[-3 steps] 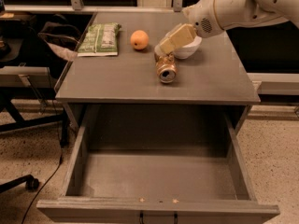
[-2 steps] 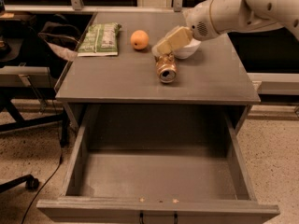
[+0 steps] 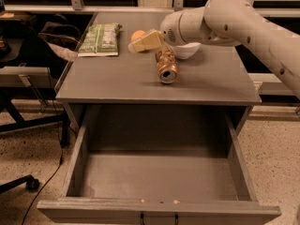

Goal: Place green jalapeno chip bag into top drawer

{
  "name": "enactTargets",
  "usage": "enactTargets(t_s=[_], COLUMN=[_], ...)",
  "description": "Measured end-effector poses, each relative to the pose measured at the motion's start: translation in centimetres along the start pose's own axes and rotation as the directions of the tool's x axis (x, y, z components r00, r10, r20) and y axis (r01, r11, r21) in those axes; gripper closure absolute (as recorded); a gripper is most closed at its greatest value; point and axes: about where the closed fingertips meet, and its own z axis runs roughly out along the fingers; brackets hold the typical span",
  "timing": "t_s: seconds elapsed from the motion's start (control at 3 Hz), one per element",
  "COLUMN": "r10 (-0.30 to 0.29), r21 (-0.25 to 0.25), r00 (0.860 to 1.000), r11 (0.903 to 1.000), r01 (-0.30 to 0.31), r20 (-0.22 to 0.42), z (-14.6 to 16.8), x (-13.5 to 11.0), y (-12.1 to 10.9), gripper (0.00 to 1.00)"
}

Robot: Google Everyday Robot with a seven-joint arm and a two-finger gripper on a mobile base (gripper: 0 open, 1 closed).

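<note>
The green jalapeno chip bag [image 3: 99, 39] lies flat at the far left corner of the grey table [image 3: 112, 83]. The top drawer [image 3: 159, 177] is pulled wide open below the table front and holds nothing. My gripper [image 3: 136, 44] reaches in from the right above the table. It hangs right of the bag, in front of the orange [image 3: 137, 34], and holds nothing.
A crushed brown can [image 3: 166, 65] lies on its side mid-table. A white bowl [image 3: 186, 50] sits behind it, partly hidden by my arm. Black chairs and a bag stand left of the table. A window rail runs behind.
My arm has swung left across the table, moving the gripper from above the can toward the orange and the chip bag.
</note>
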Motion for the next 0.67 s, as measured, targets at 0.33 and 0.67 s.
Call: enactTargets(t_s=[0.33, 0.67], r10=[-0.043, -0.108], r21=[-0.036, -0.093], r00=[0.999, 0.994], r11=[0.9984, 0.9898], r01=[0.043, 0.108], r20=[0.012, 0.001], z=[3.9, 6.8], x=[-1.7, -4.1], y=[0.0, 0.4], gripper=[0.0, 0.0])
